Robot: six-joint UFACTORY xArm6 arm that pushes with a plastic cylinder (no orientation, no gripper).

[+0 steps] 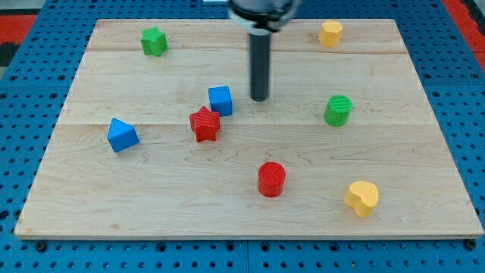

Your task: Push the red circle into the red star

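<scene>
The red circle (pixel 271 179) stands on the wooden board (pixel 151 197) below the middle. The red star (pixel 204 124) lies up and to its left, about a hand's width away, touching the blue cube (pixel 220 100) at its upper right. My tip (pixel 260 99) rests on the board to the right of the blue cube, well above the red circle, touching no block. The rod rises straight up from it to the view's top.
A blue triangular block (pixel 121 135) lies at the left. A green star (pixel 154 41) is at the top left, a yellow hexagon (pixel 330 33) at the top right, a green cylinder (pixel 338 111) at the right, a yellow heart (pixel 362 198) at the bottom right.
</scene>
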